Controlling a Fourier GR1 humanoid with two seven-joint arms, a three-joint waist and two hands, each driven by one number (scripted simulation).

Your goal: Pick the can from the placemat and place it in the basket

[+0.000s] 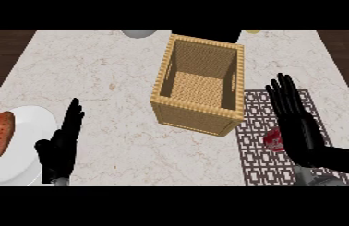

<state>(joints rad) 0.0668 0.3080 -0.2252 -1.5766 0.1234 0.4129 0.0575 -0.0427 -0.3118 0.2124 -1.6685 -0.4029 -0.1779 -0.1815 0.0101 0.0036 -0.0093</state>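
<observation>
Right hand (pixel 300 123) hangs open, fingers straight, over the placemat (pixel 255 110), red can (pixel 274 140) peeking out beside it. Left hand (pixel 60 144) rests open. Basket (pixel 194 116) sits just left of the mat.

This looks like a home kitchen. A pale, marble-veined counter (pixel 109 82) fills the view, with a woven basket (pixel 197 110) at its middle. A fretwork placemat (pixel 255 167) lies at four o'clock, and a white plate (pixel 31 128) with orange-brown food (pixel 5 130) sits at eight o'clock. Dark wood (pixel 14 45) shows past the counter's ends.
</observation>
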